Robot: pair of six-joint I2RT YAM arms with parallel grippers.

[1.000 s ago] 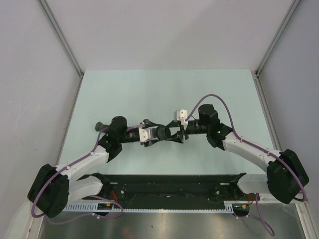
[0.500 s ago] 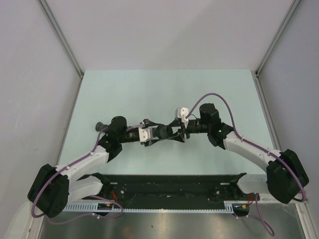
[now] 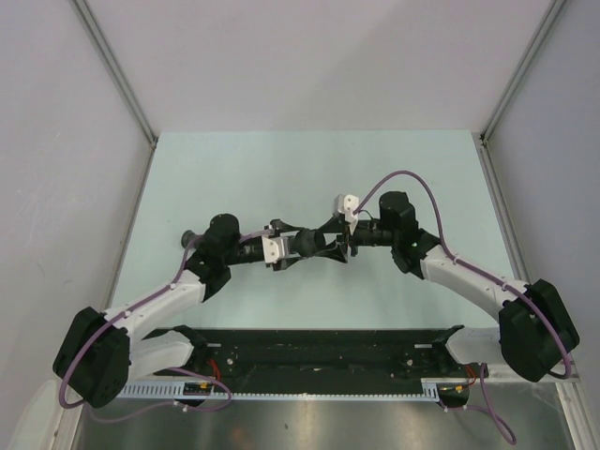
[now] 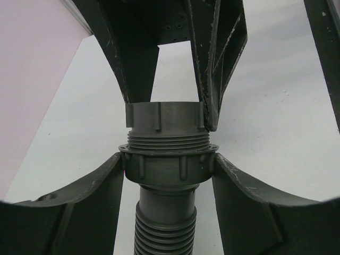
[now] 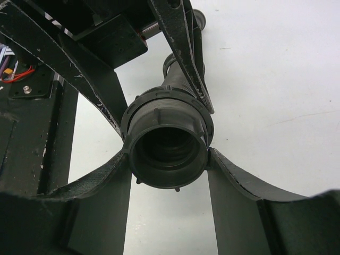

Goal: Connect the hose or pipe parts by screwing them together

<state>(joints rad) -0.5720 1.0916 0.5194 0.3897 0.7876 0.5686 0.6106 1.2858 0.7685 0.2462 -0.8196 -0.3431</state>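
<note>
Black ring nut meets thread of tube (left tool clamps it).

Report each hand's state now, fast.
Left hand: closed on the tube, at its collared end.
Right hand: closed on the ring nut.

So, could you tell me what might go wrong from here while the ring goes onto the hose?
1. Thread shows between the ring and the hose collar, so the joint looks unseated; a tilted ring could cross-thread.
2. The right gripper pinches the ring only at its sides, so it might slip when turning.
3. Both parts hang above the table; if the left gripper lets go of the hose, they could drop.
</note>
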